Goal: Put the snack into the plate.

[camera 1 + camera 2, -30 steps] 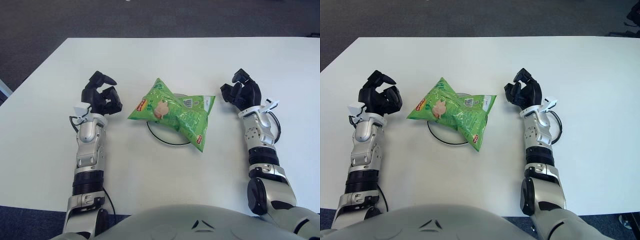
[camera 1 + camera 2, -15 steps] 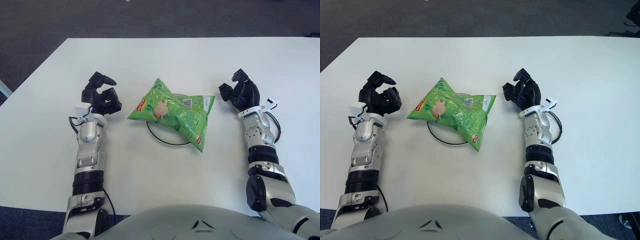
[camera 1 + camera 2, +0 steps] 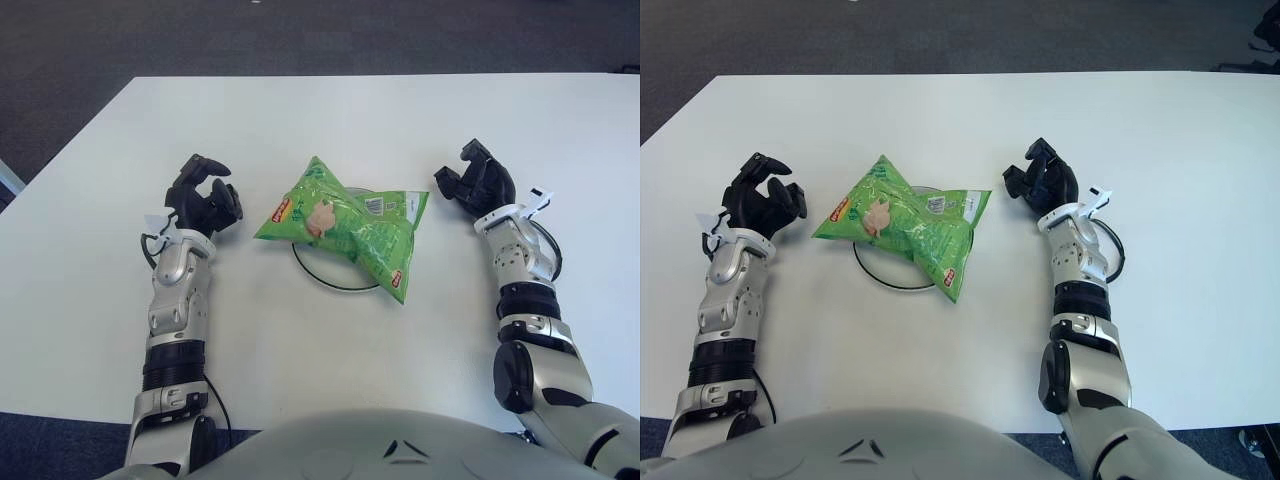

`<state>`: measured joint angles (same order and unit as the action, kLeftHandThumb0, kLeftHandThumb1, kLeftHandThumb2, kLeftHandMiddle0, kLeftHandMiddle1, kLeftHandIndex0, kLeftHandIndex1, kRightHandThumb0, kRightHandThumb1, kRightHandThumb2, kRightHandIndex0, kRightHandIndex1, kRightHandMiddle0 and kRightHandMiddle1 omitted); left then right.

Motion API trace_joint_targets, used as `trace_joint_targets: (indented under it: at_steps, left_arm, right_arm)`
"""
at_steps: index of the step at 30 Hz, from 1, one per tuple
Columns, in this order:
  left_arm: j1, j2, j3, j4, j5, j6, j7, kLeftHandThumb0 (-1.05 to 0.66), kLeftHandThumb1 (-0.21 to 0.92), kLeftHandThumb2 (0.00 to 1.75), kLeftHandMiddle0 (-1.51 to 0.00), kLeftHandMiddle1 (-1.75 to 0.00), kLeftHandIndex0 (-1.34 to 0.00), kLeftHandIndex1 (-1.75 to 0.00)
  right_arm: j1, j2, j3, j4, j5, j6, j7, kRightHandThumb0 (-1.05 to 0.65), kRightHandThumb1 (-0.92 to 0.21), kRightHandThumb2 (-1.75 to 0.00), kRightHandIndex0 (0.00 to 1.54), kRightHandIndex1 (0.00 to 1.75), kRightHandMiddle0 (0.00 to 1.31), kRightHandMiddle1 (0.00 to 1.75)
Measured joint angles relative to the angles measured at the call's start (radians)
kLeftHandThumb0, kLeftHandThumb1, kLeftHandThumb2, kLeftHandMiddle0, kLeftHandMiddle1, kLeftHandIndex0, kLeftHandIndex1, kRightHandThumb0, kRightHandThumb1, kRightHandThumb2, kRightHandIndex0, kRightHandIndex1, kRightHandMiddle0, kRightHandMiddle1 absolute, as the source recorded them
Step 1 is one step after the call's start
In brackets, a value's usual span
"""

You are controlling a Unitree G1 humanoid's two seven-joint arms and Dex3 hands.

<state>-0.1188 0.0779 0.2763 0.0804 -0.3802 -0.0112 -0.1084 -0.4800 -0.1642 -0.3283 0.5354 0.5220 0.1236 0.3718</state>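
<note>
Now the snack bag [image 3: 345,222] overhangs the plate [image 3: 322,273] between both empty, loosely curled hands [image 3: 203,200] [image 3: 476,184], so a nudge could slide it off.

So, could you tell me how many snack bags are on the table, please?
1. The green snack bag lies on the plate at the table's middle, between the left hand and the right hand. No other bag is visible.

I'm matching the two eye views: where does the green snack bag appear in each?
Left eye view: green snack bag sits just right of centre, over the plate.
Right eye view: the bag sits left of centre.
Shared landmark: the plate's dark rim beneath the bag, between both hands.
</note>
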Motion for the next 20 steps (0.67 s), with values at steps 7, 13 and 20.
trace_joint_targets:
  at_steps: [7, 13, 20]
  left_arm:
    - [-0.001, 0.000, 0.010, 0.004, -0.036, 0.026, -0.026, -0.43, 0.49, 1.09, -1.22, -1.75, -0.47, -1.75]
    - [-0.001, 0.001, 0.008, 0.007, -0.028, 0.021, -0.029, -0.44, 0.45, 1.15, -1.23, -1.75, -0.51, -1.75]
    - [-0.001, 0.004, -0.004, 0.007, 0.029, -0.014, -0.028, -0.44, 0.44, 1.16, -1.25, -1.75, -0.52, -1.75]
  right_arm:
    - [-0.005, -0.013, 0.008, -0.006, 0.000, 0.035, -0.001, -0.55, -0.16, -1.51, 1.32, 1.75, 0.74, 1.75]
    - [-0.006, -0.016, 0.009, -0.008, 0.000, 0.043, -0.001, -0.55, -0.17, -1.50, 1.32, 1.75, 0.74, 1.75]
    - [-0.005, -0.021, 0.019, -0.021, -0.001, 0.044, -0.001, -0.54, -0.18, -1.49, 1.32, 1.75, 0.73, 1.75]
